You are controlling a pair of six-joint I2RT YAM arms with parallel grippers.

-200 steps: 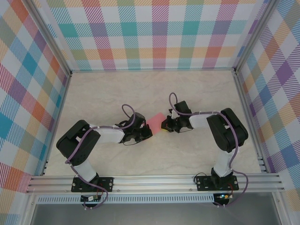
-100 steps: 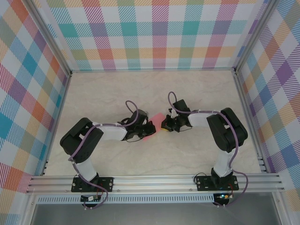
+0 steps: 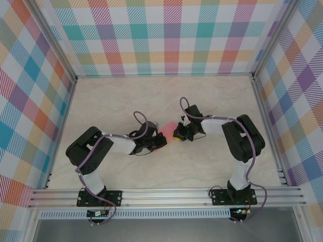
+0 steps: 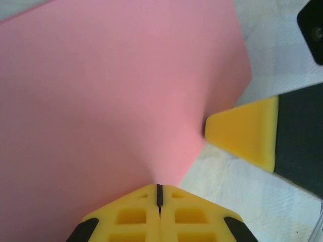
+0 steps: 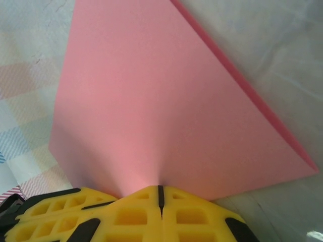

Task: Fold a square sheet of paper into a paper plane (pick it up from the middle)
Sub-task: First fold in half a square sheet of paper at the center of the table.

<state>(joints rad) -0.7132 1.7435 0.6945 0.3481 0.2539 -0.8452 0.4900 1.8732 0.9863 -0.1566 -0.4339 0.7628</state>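
The salmon-pink sheet of paper [image 3: 166,130] lies mid-table between the two arms. My left gripper [image 3: 160,143] is shut on its near edge; in the left wrist view the paper [image 4: 111,91] rises from the closed yellow fingertips [image 4: 159,194]. My right gripper [image 3: 176,134] is shut on the paper's right edge; in the right wrist view the paper [image 5: 166,106] spreads away from the closed tips [image 5: 160,196], with a doubled layer along its right edge. The two grippers sit close together, and each shows in the other's wrist view.
The marble-patterned table [image 3: 166,96] is fenced by aluminium rails [image 3: 166,196] and checkered walls [image 3: 166,35]. The right gripper's yellow finger [image 4: 247,132] touches the paper's edge in the left wrist view. The left gripper's yellow fingers [image 5: 50,217] sit at the lower left of the right wrist view.
The left gripper has shifted right, toward the right gripper, and its arm has stretched further out. The right gripper has barely moved. Less of the paper shows between them.
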